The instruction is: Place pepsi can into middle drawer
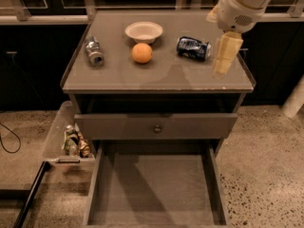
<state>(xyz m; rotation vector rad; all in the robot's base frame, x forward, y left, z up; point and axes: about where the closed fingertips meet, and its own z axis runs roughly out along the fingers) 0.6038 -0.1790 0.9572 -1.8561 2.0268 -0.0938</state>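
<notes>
The pepsi can [194,48] is dark blue and lies on its side on the cabinet top [156,72], right of the orange. My gripper [222,70] hangs from the white arm at the upper right, just right of the can and above the top's right part, apart from the can. The middle drawer [154,189] is pulled out wide open at the bottom, with a bare flat floor and nothing in it.
A silver-grey can [93,51] lies at the left of the top. An orange [141,52] and a white bowl [144,31] sit in the middle. A drawer with a grey front and round knob [156,128] is above. A clear bin [69,139] of small items stands left.
</notes>
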